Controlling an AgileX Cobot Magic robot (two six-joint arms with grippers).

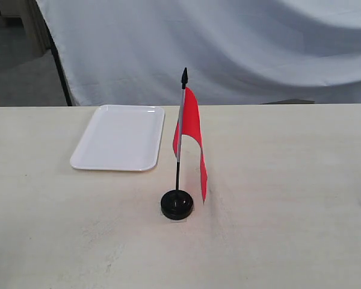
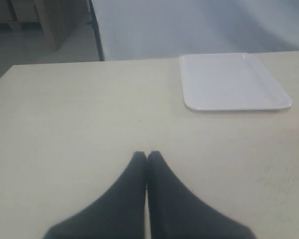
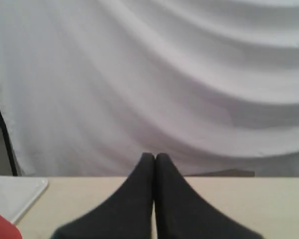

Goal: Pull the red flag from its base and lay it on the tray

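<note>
The red flag (image 1: 191, 135) stands upright on its thin black stick in the round black base (image 1: 177, 205) at the table's middle. The white tray (image 1: 119, 138) lies flat behind and to the left of it, with nothing on it. Neither gripper shows in the exterior view. In the left wrist view my left gripper (image 2: 147, 155) is shut with nothing in it, over bare table, with the tray (image 2: 232, 81) some way ahead. My right gripper (image 3: 155, 157) is also shut on nothing; a tray corner (image 3: 15, 193) and a red scrap of the flag (image 3: 1, 225) show at that view's edge.
The pale table (image 1: 289, 180) ends at its far edge just behind the tray. A white cloth backdrop (image 1: 228, 42) hangs behind the table, with a dark pole (image 1: 60, 66) at its left side.
</note>
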